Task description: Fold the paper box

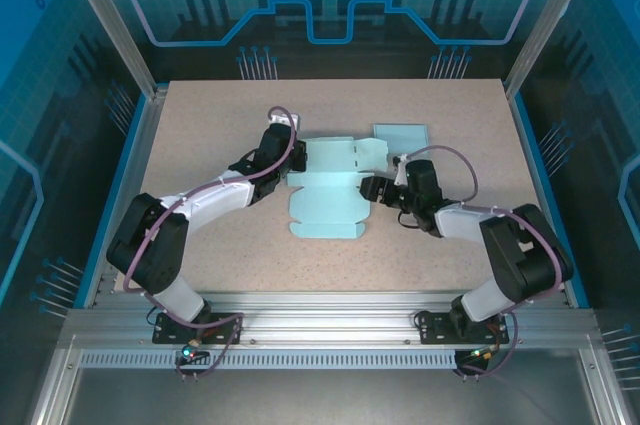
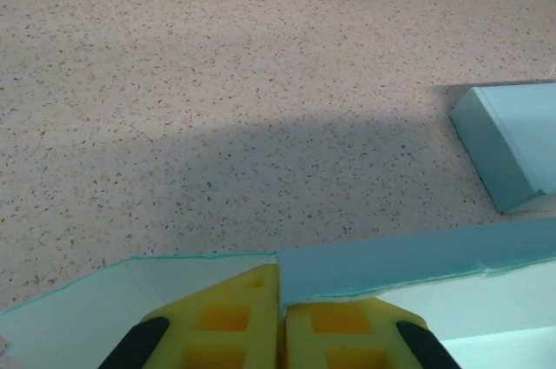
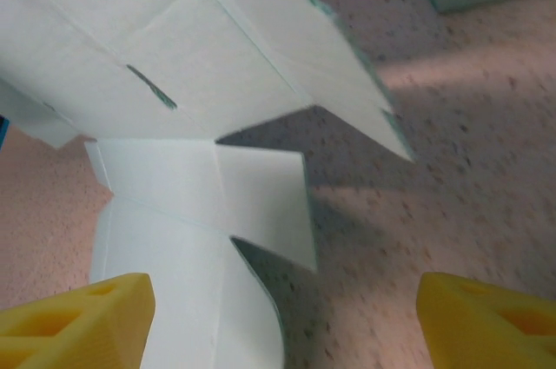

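— What is found at the left edge of the paper box (image 1: 325,193)?

— The left end effector (image 2: 280,321) is set there, at the far left corner of the paper box. Its yellow fingers (image 2: 217,321) are pressed together, with no gap left between them. A raised blue flap (image 2: 417,260) is seen starting right at the seam between them. Whether any paper is actually pinched there cannot be told.

— And how is the paper box itself laid out?

— It is spread open on the speckled worktop (image 1: 200,125). It is pale blue, and creases and slots are seen in its panels. In the right wrist view part of it is lifted off the worktop, and a shadow is cast beneath it.

— What is seen at the right edge of the paper box?

— The right end effector (image 3: 282,326) is held there, low over the worktop. Its fingers (image 3: 78,312) are spread wide and nothing is gripped. One finger is seen over a side flap of the paper box, the other over bare worktop.

— Is anything else lying there?

— A small blue box (image 1: 401,133) is set near the far right corner of the paper box. It is touched by neither end effector.
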Motion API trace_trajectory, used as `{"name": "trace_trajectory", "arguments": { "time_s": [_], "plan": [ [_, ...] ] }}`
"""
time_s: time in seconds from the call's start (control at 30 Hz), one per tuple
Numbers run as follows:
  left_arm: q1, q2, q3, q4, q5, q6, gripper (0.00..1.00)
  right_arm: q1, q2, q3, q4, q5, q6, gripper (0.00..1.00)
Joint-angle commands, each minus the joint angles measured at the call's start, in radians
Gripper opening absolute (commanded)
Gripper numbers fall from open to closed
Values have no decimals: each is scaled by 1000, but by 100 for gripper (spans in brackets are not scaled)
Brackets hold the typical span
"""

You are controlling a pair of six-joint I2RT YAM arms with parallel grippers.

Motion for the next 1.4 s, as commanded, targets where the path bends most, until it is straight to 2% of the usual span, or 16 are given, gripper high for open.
{"name": "trace_trajectory", "arguments": {
  "time_s": [0.0,0.2,0.4,0.9,1.2,1.37],
  "plan": [
    [-7,9,34,2,-13,-30,10,14,52,37,106,-25,28,77],
    [-11,16,34,5,-8,-32,10,40,99,76,112,-21,27,69],
    [-11,19,31,-2,-9,-26,10,45,87,102,69,19,1,66],
    [-27,50,50,-3,-14,-35,10,133,108,178,-13,76,-36,45],
    [-36,50,37,31,-13,-20,10,129,197,208,-19,60,6,45],
    [-35,68,-25,159,-5,116,10,106,165,188,-66,41,25,49]
  ]
}}
